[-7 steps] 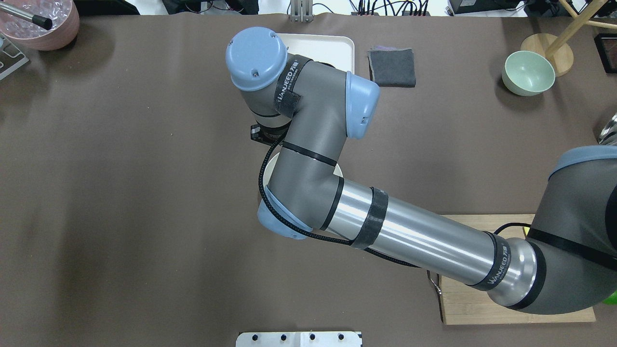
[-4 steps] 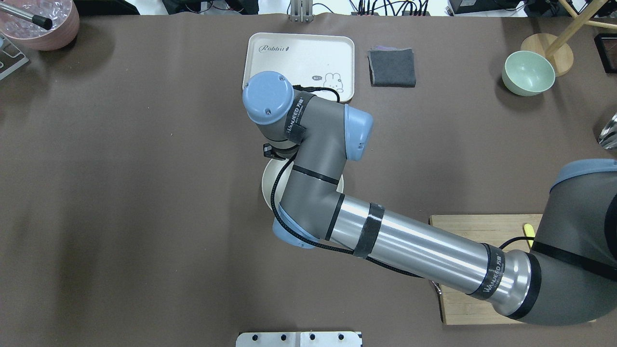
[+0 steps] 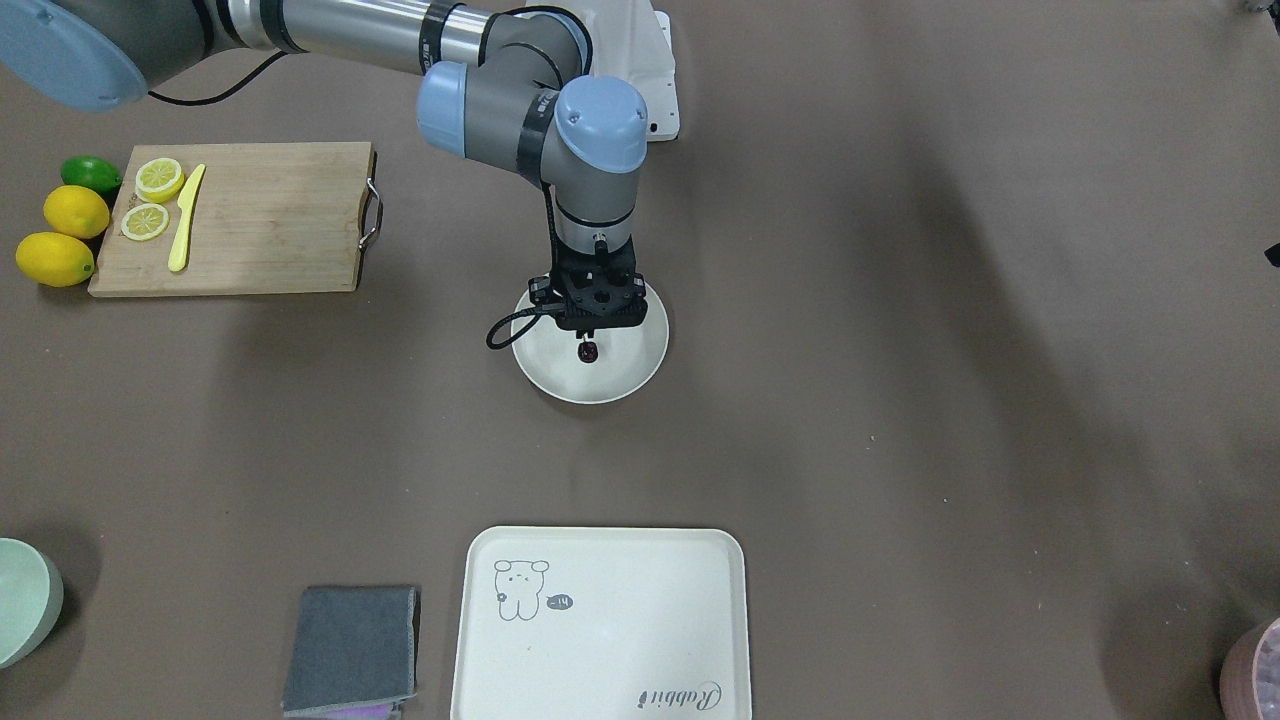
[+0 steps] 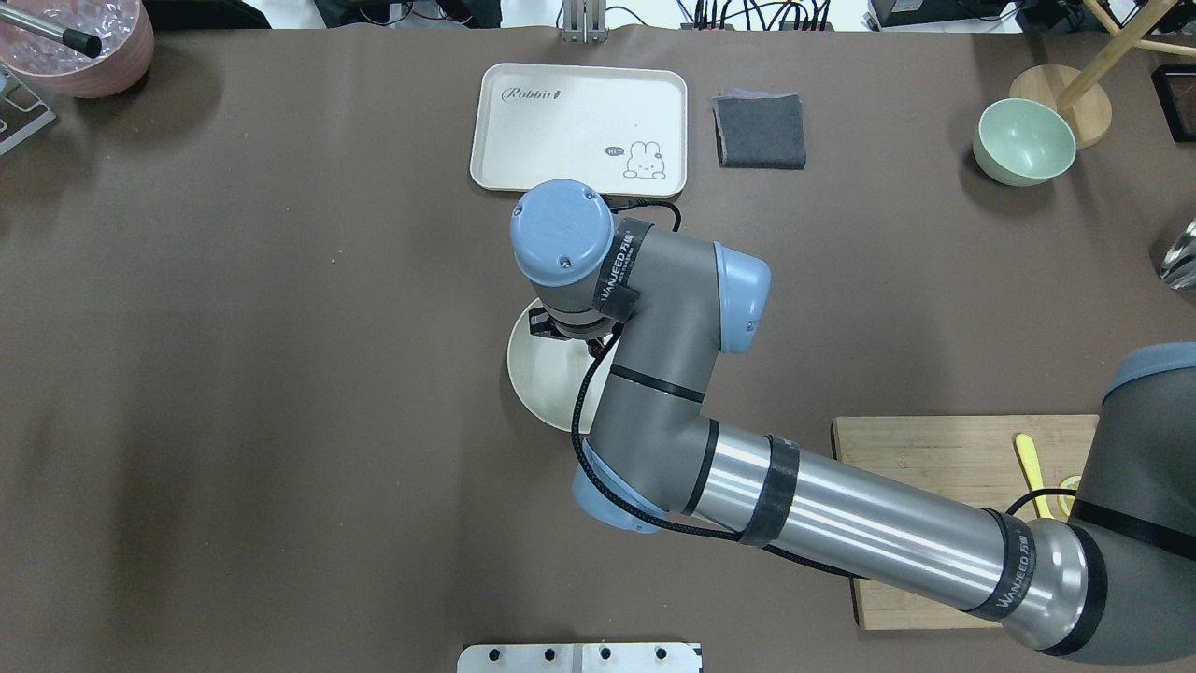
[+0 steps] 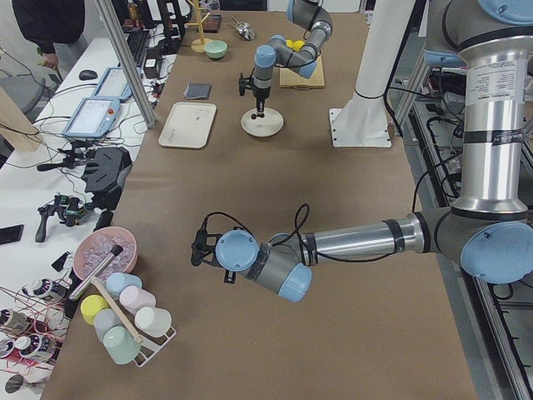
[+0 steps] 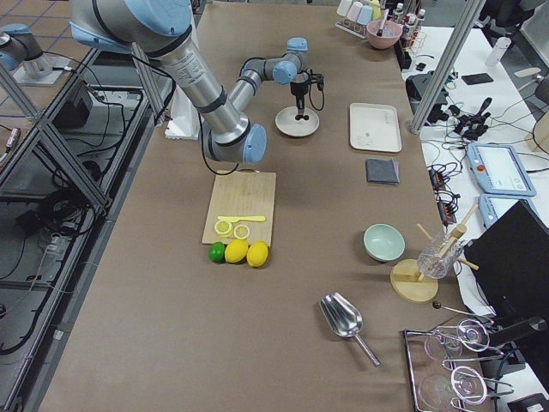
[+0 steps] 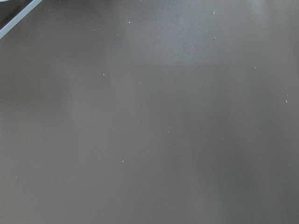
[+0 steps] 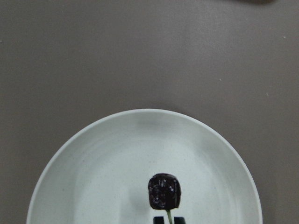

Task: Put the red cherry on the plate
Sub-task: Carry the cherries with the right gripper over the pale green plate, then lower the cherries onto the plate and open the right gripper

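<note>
The right gripper has its fingers closed on the stem of the red cherry, which hangs over the inner part of the plate — how high above it I cannot tell. Dropped from too high, the round fruit could bounce or roll toward the rim, and the thin stem might cling to the gripper. Nothing lies between fruit and plate. The tray, grey cloth and cutting board with lemon slices sit well apart. The left gripper hangs over the table, far off — I cannot tell how its fingers are set.
</note>
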Controlling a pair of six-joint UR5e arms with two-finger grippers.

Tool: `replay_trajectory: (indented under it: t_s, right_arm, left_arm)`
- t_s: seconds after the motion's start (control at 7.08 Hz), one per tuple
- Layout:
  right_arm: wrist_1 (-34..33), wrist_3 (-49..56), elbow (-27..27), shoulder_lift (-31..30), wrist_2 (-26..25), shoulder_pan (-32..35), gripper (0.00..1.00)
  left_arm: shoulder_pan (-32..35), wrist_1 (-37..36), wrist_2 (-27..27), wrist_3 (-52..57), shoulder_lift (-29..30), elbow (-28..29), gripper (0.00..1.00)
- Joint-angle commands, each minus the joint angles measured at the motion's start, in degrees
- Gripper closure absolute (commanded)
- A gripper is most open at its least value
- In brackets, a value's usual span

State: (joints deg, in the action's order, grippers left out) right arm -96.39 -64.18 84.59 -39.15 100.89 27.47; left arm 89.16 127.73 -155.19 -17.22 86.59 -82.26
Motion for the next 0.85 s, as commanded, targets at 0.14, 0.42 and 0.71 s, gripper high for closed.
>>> replay_trajectory:
  t_s: [0.14, 0.42, 0.71]
  right_arm:
    - [-2.57, -1.64, 3.74, -2.16, -2.35, -3.03, 1.00]
    - [-2.40, -1.65, 3.48, -2.33, -3.23, -4.00, 1.00]
    - [-2.22, -1.47, 2.69, -2.16, -4.29, -4.36, 1.00]
  left_arm:
    - [0.14, -0.11, 0.77, -0.01, -0.28, -0.09, 0.02]
    - [0.14, -0.11, 0.86, -0.01, -0.46, -0.18, 0.02]
    - [0.23, -0.11, 0.86, -0.01, -0.55, -0.09, 0.02]
